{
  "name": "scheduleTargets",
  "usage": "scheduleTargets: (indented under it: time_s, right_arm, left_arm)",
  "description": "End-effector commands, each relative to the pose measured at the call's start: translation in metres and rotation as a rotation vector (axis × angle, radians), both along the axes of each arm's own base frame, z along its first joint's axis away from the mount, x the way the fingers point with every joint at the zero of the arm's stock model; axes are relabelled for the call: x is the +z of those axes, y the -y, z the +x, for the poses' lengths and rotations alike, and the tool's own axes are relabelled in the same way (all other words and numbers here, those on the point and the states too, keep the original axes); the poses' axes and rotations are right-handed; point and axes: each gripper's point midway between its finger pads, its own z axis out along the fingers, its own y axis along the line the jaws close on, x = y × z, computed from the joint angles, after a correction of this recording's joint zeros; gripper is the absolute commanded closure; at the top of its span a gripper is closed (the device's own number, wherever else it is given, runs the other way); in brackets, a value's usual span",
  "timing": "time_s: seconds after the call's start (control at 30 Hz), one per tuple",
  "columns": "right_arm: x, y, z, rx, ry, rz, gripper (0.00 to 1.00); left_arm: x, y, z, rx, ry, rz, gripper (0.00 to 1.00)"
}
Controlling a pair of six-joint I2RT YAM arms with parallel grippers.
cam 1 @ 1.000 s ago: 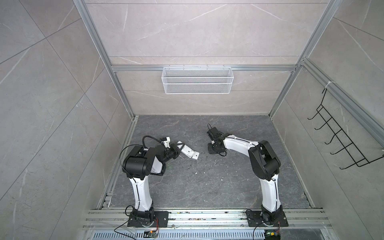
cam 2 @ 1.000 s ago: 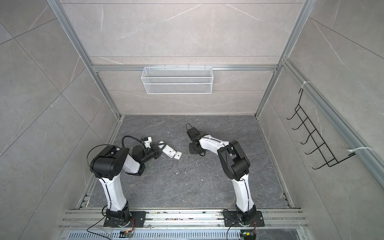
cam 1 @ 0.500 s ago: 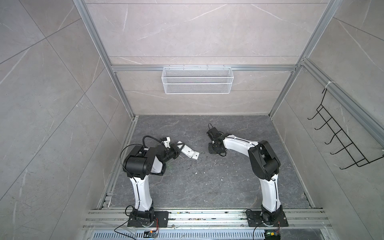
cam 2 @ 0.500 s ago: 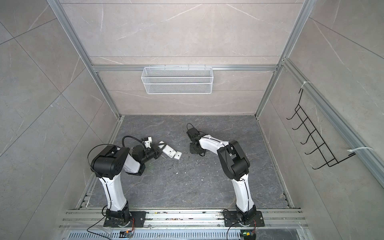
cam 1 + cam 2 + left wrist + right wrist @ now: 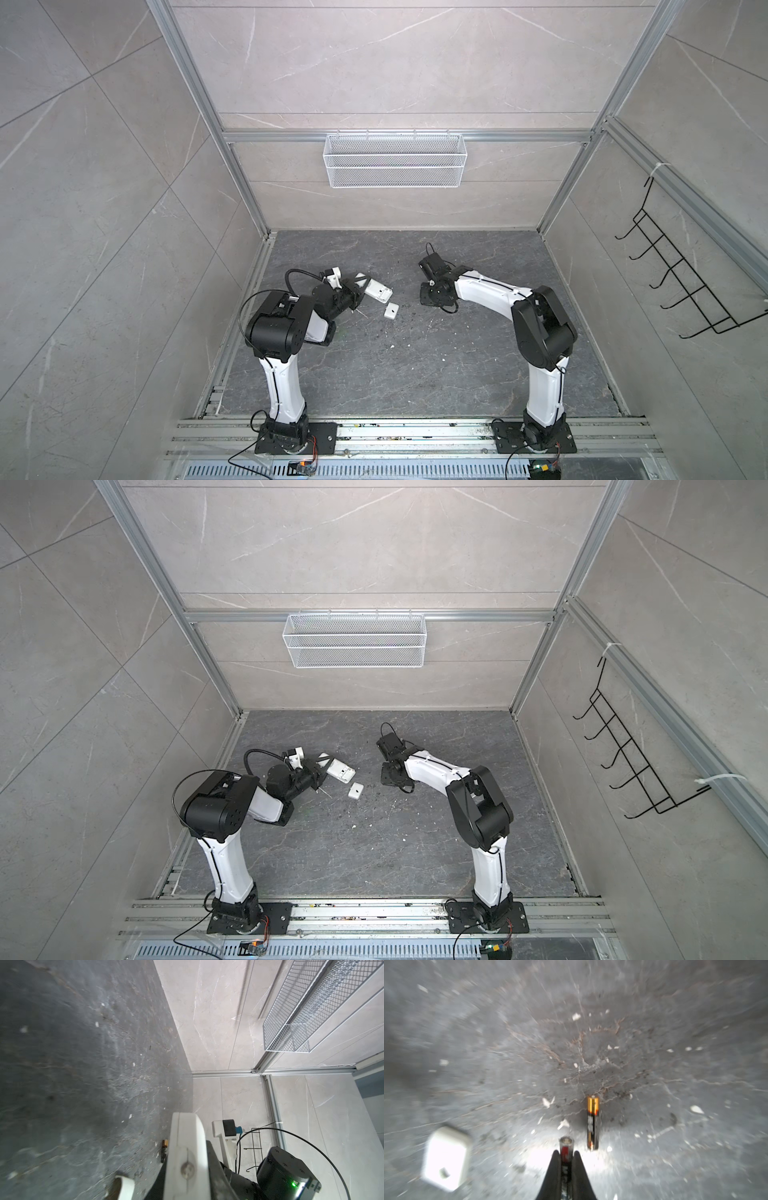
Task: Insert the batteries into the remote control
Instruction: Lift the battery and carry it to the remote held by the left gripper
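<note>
A little left of the middle of the surface (image 5: 374, 374), about midway toward the far edge: left tool (image 5: 358, 289) pressed together on one end of the remote control (image 5: 378, 292). A flat white plastic slab with rounded corners, tilted (lifted or propped, hard to say).

Just beside it toward the middle, lying flat: small white cover plate (image 5: 391, 311), squarish and glossy.

Right of the middle: right tool (image 5: 566, 1153) pinching a battery (image 5: 566, 1144) lengthwise between two black tapering fingers, its metal end poking past the tips.

Just beside that, loose on the surface: second battery (image 5: 592, 1124). A slim smooth cylinder in black wrap, with a copper-orange band at the end away from the tool.

Underneath it all, matte dark stone-look veining littered with white specks (image 5: 576, 1016).

Likely trouble from here:
- Could pivot or squirt out of so narrow a pinch, given the slick round casing.
- Could go in the wrong way round if the ends are misjudged.
- Might twist the remote control when pressed, since it is gripped at one end only.
- Might send the loose cell rolling with a careless sweep.
</note>
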Motion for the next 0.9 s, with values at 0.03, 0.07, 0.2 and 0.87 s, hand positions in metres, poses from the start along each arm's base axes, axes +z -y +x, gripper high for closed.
scheduleTargets:
  time_s: [0.03,0.07,0.2,0.87]
  right_arm:
    - [0.054,-0.001,-0.002,-0.093,0.09,0.111,1.0]
    - [0.066,0.0,-0.002,-0.121,0.119,0.136,1.0]
    - [0.106,-0.006,-0.002,-0.178,0.227,0.199,1.0]
    - [0.138,-0.064,0.009,-0.154,0.317,0.286,1.0]
  left_arm:
    - [0.044,0.011,0.015,0.105,0.086,-0.089,1.0]
    - [0.046,0.014,0.017,0.123,0.09,-0.095,1.0]
    - [0.053,0.028,0.028,0.164,0.099,-0.128,1.0]
    - [0.063,0.042,0.028,0.187,0.073,-0.204,1.0]
